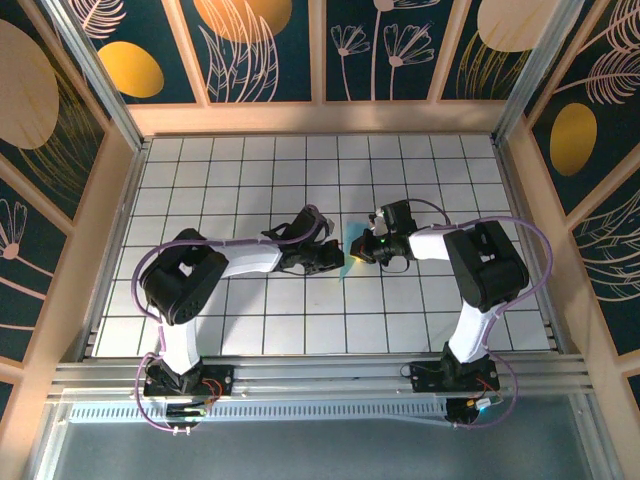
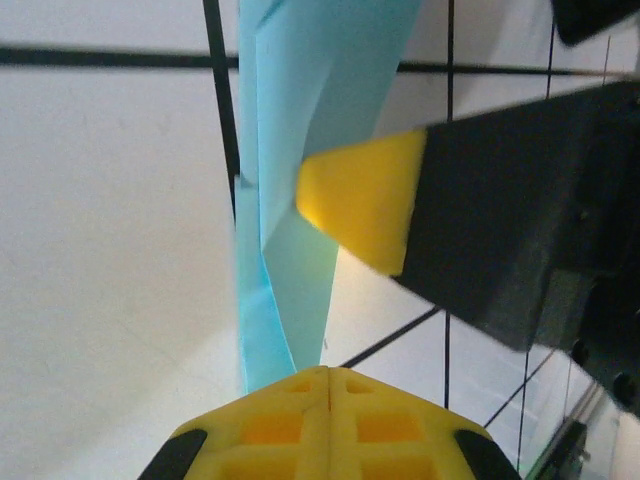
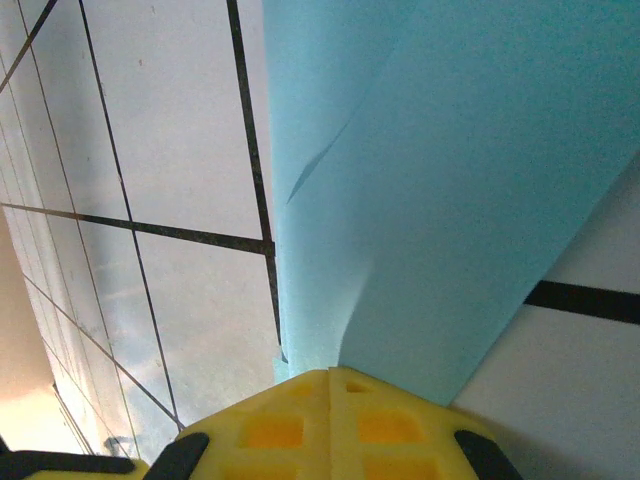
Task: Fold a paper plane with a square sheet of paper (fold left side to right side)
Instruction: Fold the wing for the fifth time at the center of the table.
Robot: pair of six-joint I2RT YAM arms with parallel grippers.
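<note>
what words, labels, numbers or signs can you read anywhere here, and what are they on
No readable text anywhere.
light-blue paper: plain, no print.
white table: black grid lines only.
wall panels: flower and circle patterns, no lettering.
left claw and right claw: yellow pads unmarked.
arm bases: any marking is too small to read.

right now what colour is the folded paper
The paper is light blue, clearest in the right wrist view.

White grid-tiled table [image 1: 250, 330], dark teal walls [image 1: 268, 70] with gold floral panels, pale wooden frame [image 1: 320, 118]
</note>
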